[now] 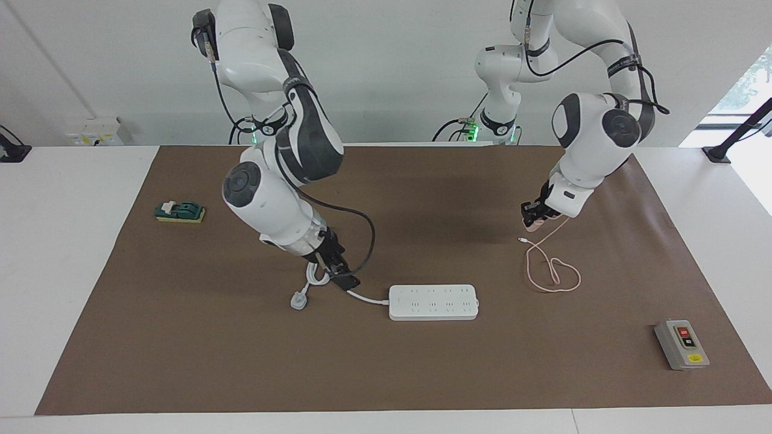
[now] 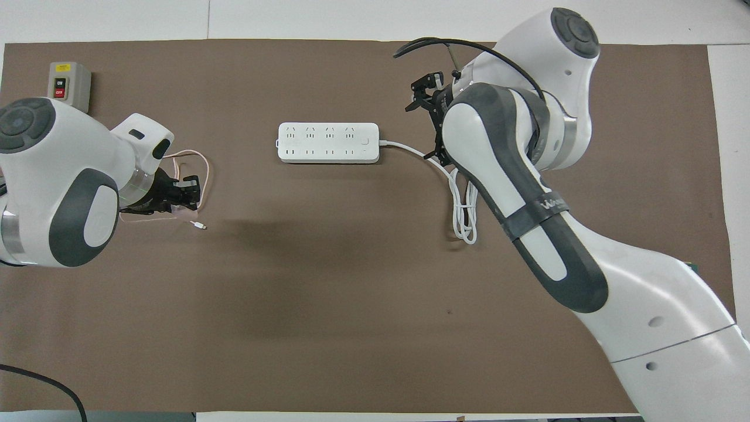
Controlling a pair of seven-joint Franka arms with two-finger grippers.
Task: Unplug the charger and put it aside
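Note:
The charger [image 1: 534, 227], a small pale pink cube, is pinched in my left gripper [image 1: 533, 222], which is shut on it over the brown mat toward the left arm's end. It is well apart from the white power strip [image 1: 434, 302]. Its thin pink cable [image 1: 558, 283] hangs down and loops on the mat, and its free end lies on the mat close by. In the overhead view the charger [image 2: 188, 206] peeks out under the left gripper [image 2: 190, 190]. My right gripper [image 1: 347, 278] hangs over the strip's white cord [image 2: 466, 217], clear of the strip [image 2: 328, 142].
A white three-pin plug [image 1: 298, 299] lies at the end of the strip's cord. A grey switch box [image 1: 681, 343] sits at the mat's corner farthest from the robots, at the left arm's end. A green block [image 1: 180, 211] lies toward the right arm's end.

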